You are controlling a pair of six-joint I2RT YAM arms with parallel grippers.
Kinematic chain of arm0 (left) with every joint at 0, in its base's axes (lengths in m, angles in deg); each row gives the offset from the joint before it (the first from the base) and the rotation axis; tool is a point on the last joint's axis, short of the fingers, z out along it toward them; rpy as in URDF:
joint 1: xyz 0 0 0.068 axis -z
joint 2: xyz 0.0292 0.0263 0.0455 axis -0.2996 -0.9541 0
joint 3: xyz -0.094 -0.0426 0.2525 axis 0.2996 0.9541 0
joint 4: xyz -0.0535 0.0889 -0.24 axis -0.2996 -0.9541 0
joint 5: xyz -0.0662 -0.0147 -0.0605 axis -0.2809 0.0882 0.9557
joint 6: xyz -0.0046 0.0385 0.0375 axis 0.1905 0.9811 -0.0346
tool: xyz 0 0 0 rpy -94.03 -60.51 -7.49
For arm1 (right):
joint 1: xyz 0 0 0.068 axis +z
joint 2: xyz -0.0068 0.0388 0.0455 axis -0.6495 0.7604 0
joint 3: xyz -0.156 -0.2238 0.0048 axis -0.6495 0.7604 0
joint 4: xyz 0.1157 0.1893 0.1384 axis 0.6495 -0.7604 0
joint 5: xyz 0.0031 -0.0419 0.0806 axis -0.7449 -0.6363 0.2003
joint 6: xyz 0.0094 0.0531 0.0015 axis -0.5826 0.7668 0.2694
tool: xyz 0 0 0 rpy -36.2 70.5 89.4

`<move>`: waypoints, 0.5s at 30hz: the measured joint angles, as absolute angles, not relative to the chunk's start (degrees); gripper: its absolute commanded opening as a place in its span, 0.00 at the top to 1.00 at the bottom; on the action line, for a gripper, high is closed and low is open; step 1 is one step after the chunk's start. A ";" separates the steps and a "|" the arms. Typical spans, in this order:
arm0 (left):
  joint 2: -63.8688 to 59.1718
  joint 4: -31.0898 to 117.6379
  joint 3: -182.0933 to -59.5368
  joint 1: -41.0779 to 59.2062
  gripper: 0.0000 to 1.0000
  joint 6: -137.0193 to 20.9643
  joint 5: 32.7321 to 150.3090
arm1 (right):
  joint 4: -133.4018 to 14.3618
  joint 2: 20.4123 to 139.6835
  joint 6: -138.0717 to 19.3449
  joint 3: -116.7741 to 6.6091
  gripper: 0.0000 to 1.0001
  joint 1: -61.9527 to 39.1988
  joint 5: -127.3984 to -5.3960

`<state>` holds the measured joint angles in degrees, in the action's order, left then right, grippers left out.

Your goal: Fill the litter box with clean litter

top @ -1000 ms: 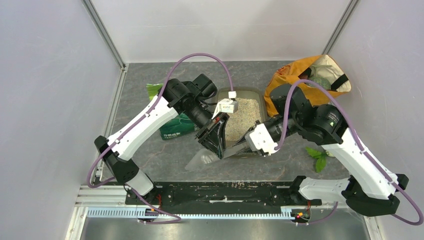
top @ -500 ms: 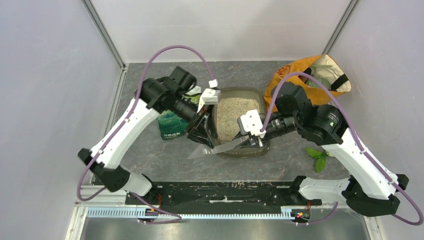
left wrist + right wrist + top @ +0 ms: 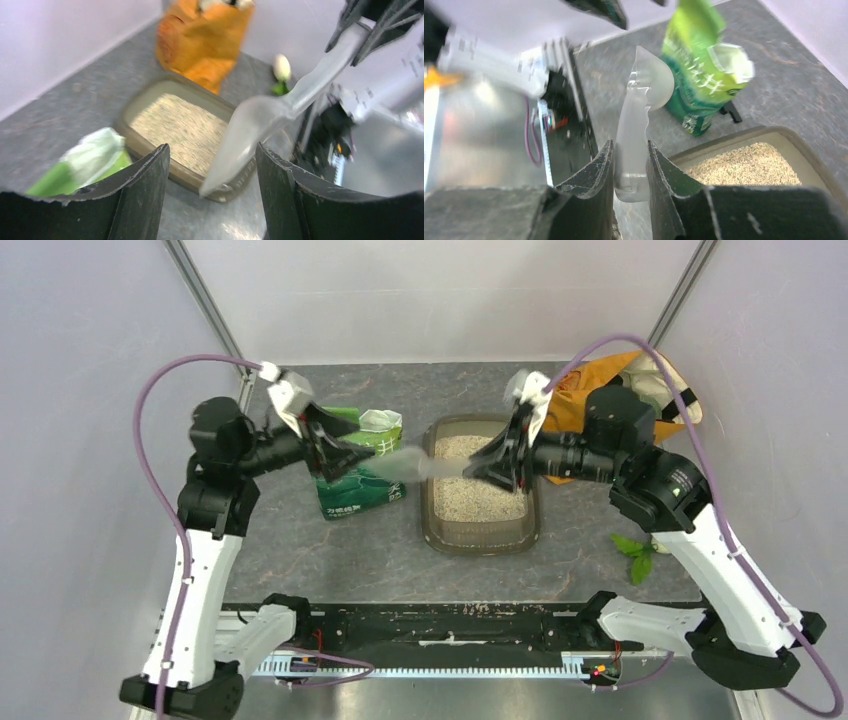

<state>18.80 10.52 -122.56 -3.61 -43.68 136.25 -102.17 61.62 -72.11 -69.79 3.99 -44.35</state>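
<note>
Right gripper (image 3: 630, 145) is clamped on the handle of the translucent scoop (image 3: 644, 85), one finger on each side, a firm grip. The scoop is up in the air, lying roughly level. Its bowl points away from me toward the green pouch (image 3: 350, 485) and looks empty, though it is blurred.

Left gripper (image 3: 212, 148) is spread wide with nothing in it. From its wrist view I see the scoop beyond my fingers, apart from them. From above, that hand hangs over the pouch.

The litter box (image 3: 482, 542) sits flat on the table (image 3: 330, 550), mid-table, just right of the pouch and below the scoop's handle. Inside it, the clean litter (image 3: 478, 495) lies as a pale, grainy bed across the floor of the tray, with the dark walls showing above it all round.

The pouch stands upright beside the box, its top torn open and showing a white inner lip. How much is in it, I can't tell.

The orange bag (image 3: 200, 40) slumps at the far right corner behind the box, its mouth open. I can't make out its contents.
</note>
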 measured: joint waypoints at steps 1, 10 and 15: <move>18.93 14.47 -121.29 -7.46 0.30 -47.77 136.93 | -99.81 61.62 -68.20 -69.79 1.00 1.36 -44.43; 8.31 44.72 -121.37 -15.87 0.25 -77.74 146.96 | -82.83 63.89 -40.46 -69.79 1.00 -14.11 -40.24; 7.02 54.05 -121.37 -15.76 0.28 -87.05 147.86 | -75.59 65.27 -32.16 -69.79 1.00 -14.77 -34.42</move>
<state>7.02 54.05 -121.37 -15.76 -87.05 147.86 -75.59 65.27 -32.16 -69.79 -14.77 -34.42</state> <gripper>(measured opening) 0.746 0.315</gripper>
